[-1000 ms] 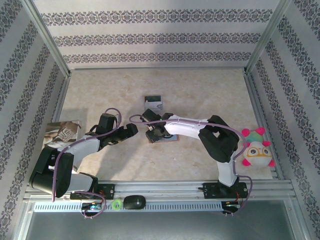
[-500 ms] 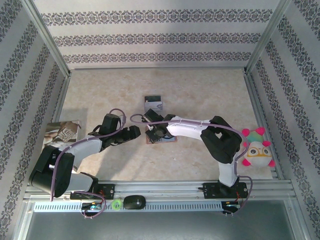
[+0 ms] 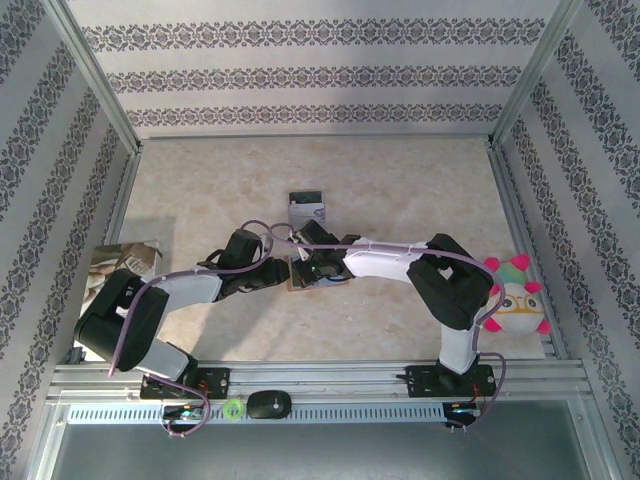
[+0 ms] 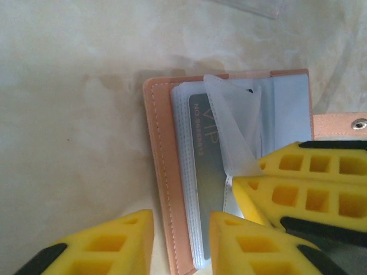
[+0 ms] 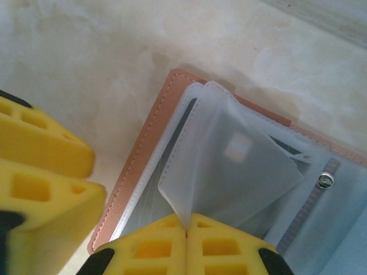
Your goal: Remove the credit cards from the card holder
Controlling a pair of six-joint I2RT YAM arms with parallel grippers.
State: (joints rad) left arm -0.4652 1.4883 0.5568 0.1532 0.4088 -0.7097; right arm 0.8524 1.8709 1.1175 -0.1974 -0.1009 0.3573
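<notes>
Your right gripper [image 5: 186,222] was pinched shut on the lower corner of a clear sleeve [image 5: 229,160], lifting that page up off the open card holder [image 5: 143,143]. From the left wrist camera, the same two pads met at the sleeve's [image 4: 235,126] corner, on the right of the picture.

Your left gripper [image 4: 180,216] had its pads apart. The tan leather edge of the card holder [image 4: 157,149] ran up between them. Its right pad sat over the stacked sleeves, and its left pad stood just clear of the leather, over the bare table [image 4: 69,114].

The card holder lay flat and open at the middle of the table, directly under both grippers.

The left wrist camera gave you a grey card [image 4: 203,149] lettered "VIP", tucked in a sleeve beneath the raised page. The right wrist camera gave you a metal snap stud [image 5: 325,180] beside the page. Overhead, a clear plastic case [image 3: 307,210] with a black end lay just beyond the arms.
</notes>
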